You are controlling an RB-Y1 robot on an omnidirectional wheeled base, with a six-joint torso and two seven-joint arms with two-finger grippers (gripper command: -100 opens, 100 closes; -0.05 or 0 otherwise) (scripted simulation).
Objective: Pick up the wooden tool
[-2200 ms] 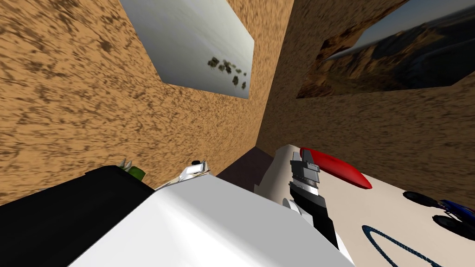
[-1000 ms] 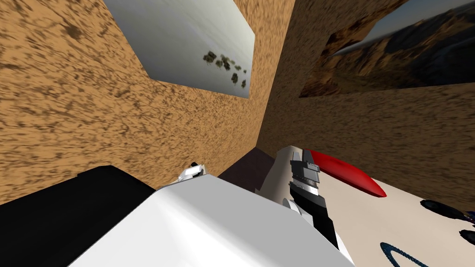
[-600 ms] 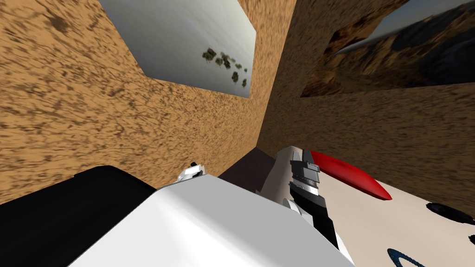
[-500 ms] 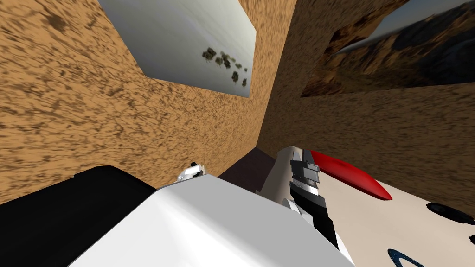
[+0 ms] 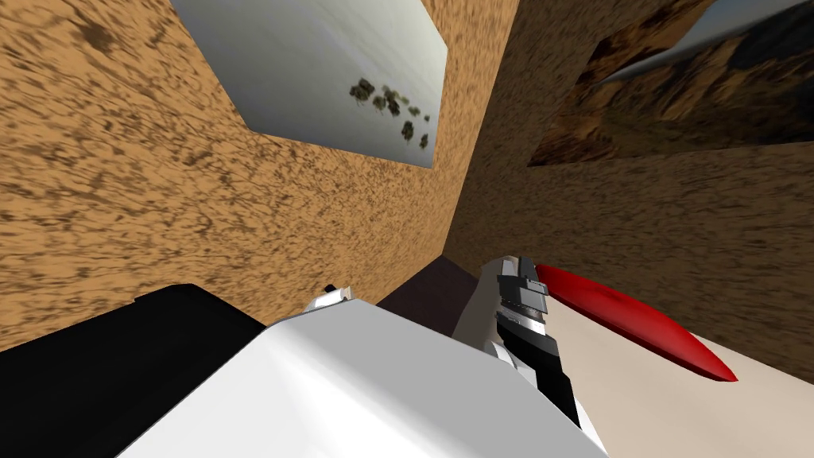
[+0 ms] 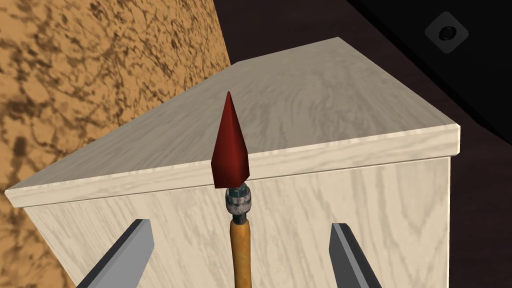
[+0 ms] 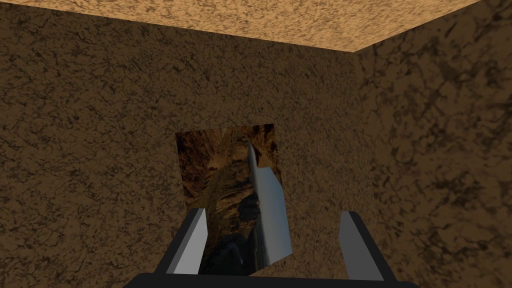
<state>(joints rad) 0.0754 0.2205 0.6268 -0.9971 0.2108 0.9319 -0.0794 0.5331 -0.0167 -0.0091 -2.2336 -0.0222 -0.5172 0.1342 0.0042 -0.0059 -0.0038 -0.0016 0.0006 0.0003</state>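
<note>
Left wrist view: wooden tool (image 6: pixel 235 165) between parted left gripper (image 6: pixel 241 224); right gripper (image 7: pixel 275 211) parted.

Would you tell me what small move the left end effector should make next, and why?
Probably close the left end effector on the wooden tool: its orange handle already runs centred between the open fingers, with the red head over the pale cabinet edge.

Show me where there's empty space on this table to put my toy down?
The pale wooden tabletop is bare across the wide stretch between the red-bladed tool and the near edge. It is tight around the middle, where the tool lies and my open left gripper straddles its handle.
</note>
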